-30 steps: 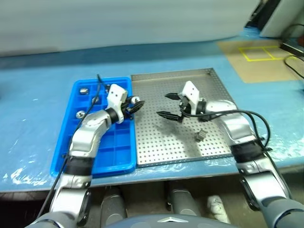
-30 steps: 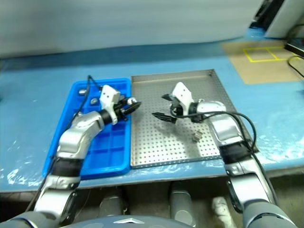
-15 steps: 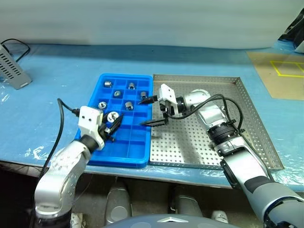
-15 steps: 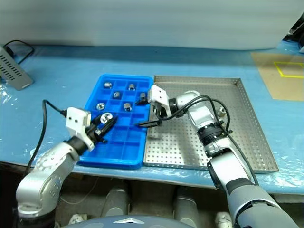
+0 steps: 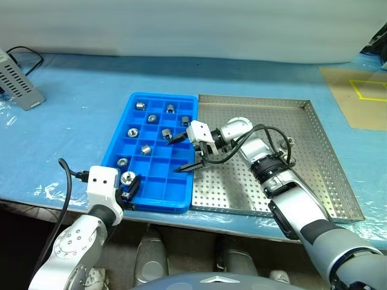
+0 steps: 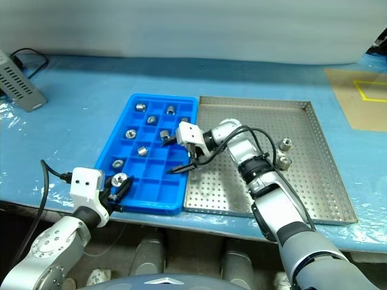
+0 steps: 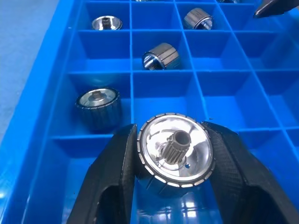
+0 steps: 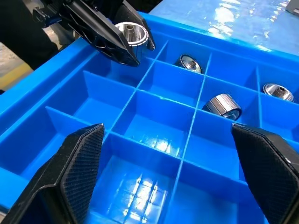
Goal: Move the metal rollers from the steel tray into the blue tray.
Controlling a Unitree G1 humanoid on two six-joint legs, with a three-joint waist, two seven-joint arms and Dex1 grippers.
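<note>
a grey ribbed box point(image 5: 19, 86) with a black cable point(image 5: 27, 55) sits on blue sheeting point(image 5: 72, 103), well apart from the pincers, far-left corner.

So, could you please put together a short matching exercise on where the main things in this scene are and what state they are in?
Things:
1. left hand
2. right hand
3. steel tray
4. grey box

States or places:
A. open, over the blue tray
B. on the table, away from both trays
C. shut on a metal roller
D. directly beside the blue tray

Pairs: 1-C, 2-A, 3-D, 4-B
</note>
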